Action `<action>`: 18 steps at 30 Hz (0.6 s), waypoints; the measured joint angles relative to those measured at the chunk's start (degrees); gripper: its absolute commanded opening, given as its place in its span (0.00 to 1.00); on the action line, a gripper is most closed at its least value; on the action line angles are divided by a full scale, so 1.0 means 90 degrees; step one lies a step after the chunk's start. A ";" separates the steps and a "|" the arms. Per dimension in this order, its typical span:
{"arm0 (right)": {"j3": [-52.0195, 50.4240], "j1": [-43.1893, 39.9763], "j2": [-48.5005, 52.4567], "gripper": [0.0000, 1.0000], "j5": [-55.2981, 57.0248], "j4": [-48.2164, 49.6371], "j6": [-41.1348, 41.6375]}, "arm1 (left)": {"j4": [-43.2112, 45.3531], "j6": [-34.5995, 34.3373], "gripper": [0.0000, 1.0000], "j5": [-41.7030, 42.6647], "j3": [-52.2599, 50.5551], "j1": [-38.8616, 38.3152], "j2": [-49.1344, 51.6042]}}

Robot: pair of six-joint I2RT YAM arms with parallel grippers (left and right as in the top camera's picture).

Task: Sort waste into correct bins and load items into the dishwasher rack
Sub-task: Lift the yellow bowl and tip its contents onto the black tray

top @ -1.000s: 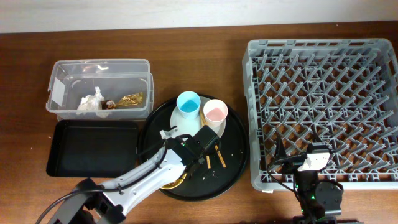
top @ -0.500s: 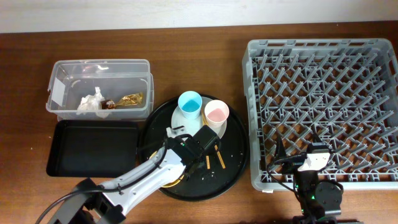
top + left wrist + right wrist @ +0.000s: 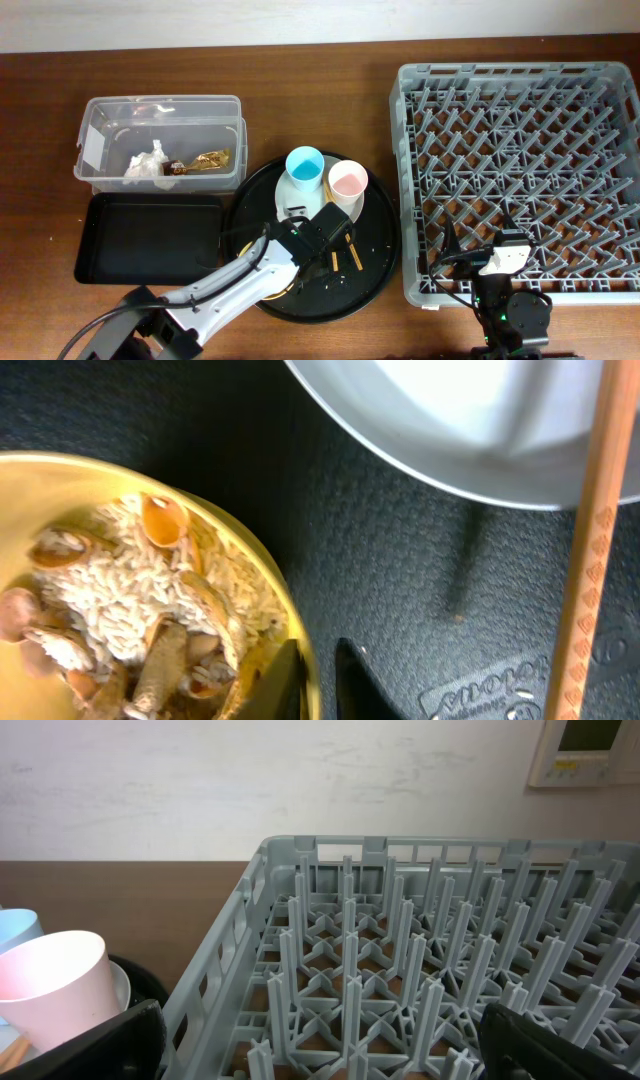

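The yellow bowl (image 3: pixel 60 490) holds tan food scraps with rice (image 3: pixel 130 600) and sits on the round black tray (image 3: pixel 400 580); in the overhead view it (image 3: pixel 268 292) is mostly hidden under my left arm. My left gripper (image 3: pixel 318 670) (image 3: pixel 318 232) is shut on the bowl's rim, one finger inside and one outside. A chopstick (image 3: pixel 590 560) lies to its right, and both chopsticks (image 3: pixel 345 258) show from overhead. The light blue cup (image 3: pixel 303 166) and pink cup (image 3: pixel 347 182) stand on the pale plate (image 3: pixel 287 197). My right gripper (image 3: pixel 320 1050) (image 3: pixel 500 258) is open and empty over the rack's (image 3: pixel 520 170) front edge.
The clear tub (image 3: pixel 160 110) at the back left holds the white napkin (image 3: pixel 147 163) and the gold foil wrapper (image 3: pixel 210 159). The shallow black rectangular tray (image 3: pixel 150 240) lies in front of it. Rice grains are scattered on the round tray (image 3: pixel 375 250).
My left gripper has shifted a little toward the table's front, settling over the bowl's rim. The right arm has not moved.
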 measured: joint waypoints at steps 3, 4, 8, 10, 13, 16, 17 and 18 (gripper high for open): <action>0.0000 0.0000 0.0000 0.98 0.0000 0.0000 0.0000 | 0.0000 0.0024 0.01 -0.0134 0.0000 0.0000 0.0000; 0.0000 0.0000 0.0000 0.98 0.0000 0.0000 0.0005 | -0.0019 0.0024 0.00 -0.0175 0.0000 0.0000 0.0000; 0.0000 0.0000 0.0000 0.98 0.0000 0.0000 0.0002 | -0.0233 0.0032 0.00 -0.0316 0.0121 -0.0017 -0.0002; 0.0000 0.0000 -0.0002 0.98 0.0000 0.0000 0.0002 | -0.0908 0.0053 0.00 -0.0413 0.0481 -0.0017 -0.0002; 0.0000 0.0000 0.0000 0.98 0.0000 0.0000 0.0000 | -0.1768 0.0544 0.00 -0.0656 0.1464 -0.0017 -0.0204; 0.0000 0.0000 0.0000 0.98 0.0000 0.0000 -0.0002 | -0.2132 0.0957 0.00 -0.0860 0.1904 0.0109 -0.0610; 0.0000 0.0000 0.0000 0.99 0.0000 0.0000 0.0002 | -0.2140 0.1222 0.00 -0.0862 0.1972 0.0335 -0.0831; 0.0000 0.0000 0.0000 0.98 0.0000 0.0000 0.0002 | -0.2154 0.1467 0.00 -0.0804 0.1991 0.0648 -0.1030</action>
